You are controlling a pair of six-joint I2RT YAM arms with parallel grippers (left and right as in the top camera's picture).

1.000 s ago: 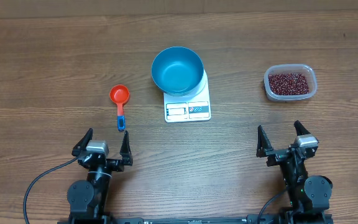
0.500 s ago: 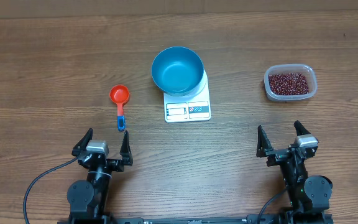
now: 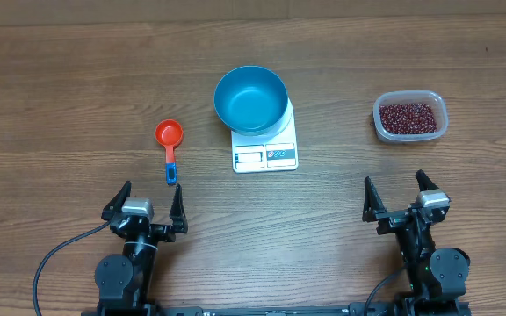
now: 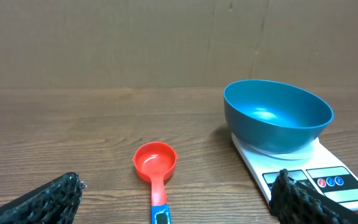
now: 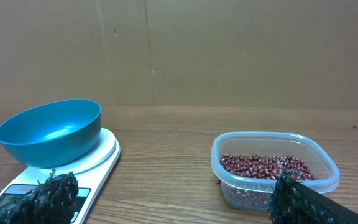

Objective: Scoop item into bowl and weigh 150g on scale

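1. No change is recorded on the table (image 3: pixel 60 70) against the overhead views of half a second and one second ago. Every item and both arms are found in identical positions.
2. The scale (image 3: pixel 265 154) is set at the middle of the table, its display facing the near edge. No reading can be made out.
3. The blue bowl (image 3: pixel 250 96) is seated on the scale platform and is seen empty in both wrist views.
4. The clear container (image 3: pixel 410 116) of red beans is placed toward the right edge, well apart from the scale, uncovered and undisturbed.
5. The red scoop (image 3: pixel 169 140) is laid flat to the left of the scale, cup toward the far edge and blue handle tip toward the near edge. It is untouched.
6. It is judged that the task has not been started: no beans have been transferred, and the scoop must first be picked up.
7. The left end effector (image 3: pixel 153 189) is parked raised at the near edge, level and facing the far edge, fingers spread wide with nothing held. The scoop handle lies just ahead of it.
8. The right end effector (image 3: pixel 393 183) is parked likewise at the near edge on the right side, fingers spread and empty, with the container ahead of it.
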